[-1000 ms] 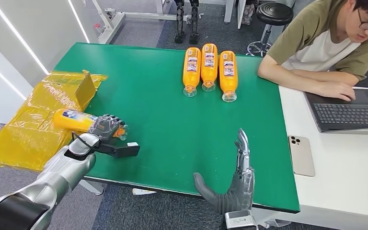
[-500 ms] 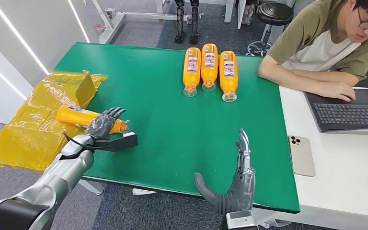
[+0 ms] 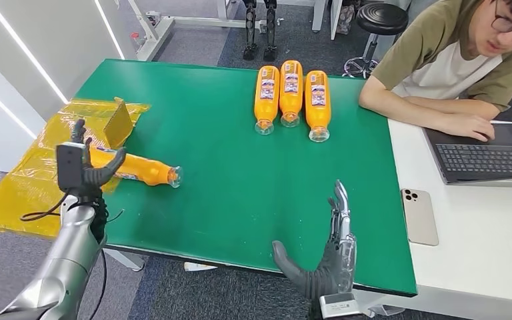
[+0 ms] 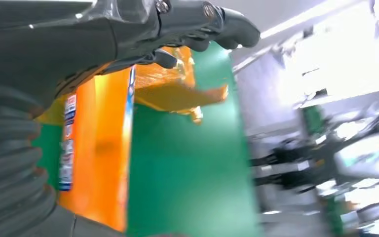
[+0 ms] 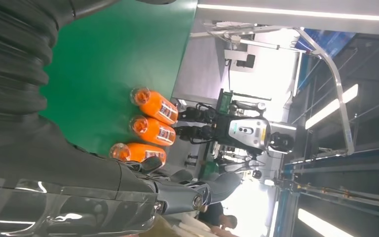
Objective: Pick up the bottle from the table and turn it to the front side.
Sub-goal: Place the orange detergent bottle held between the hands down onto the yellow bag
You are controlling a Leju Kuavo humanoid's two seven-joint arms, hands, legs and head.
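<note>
Head view: orange plastic bottle (image 3: 140, 169) lies on its side at the left edge of the green counter (image 3: 240, 167), clear mouth end pointing toward the counter's middle, base end over the yellow plastic sheet (image 3: 33, 173). Left hand (image 3: 83, 165) raised upright at the bottle's base end, fingers spread apart, holding nothing; whether its thumb touches the bottle cannot be told. Folded yellow cardboard flap (image 3: 117, 123) stands just behind the hand.

Left wrist view: bottle (image 4: 96, 163) close beside the hand (image 4: 128, 29), label edge showing, fingers extended past it, not wrapped around it.

Right hand (image 3: 327, 257) at the near counter edge, well apart from the bottle, fingers straight, thumb out, empty. Three matching orange bottles (image 3: 291, 93) lie side by side at the far side. A person in an olive shirt (image 3: 440, 60) sits at the adjoining white counter (image 3: 480, 220) with a laptop (image 3: 487, 157) and a phone (image 3: 419, 215).
</note>
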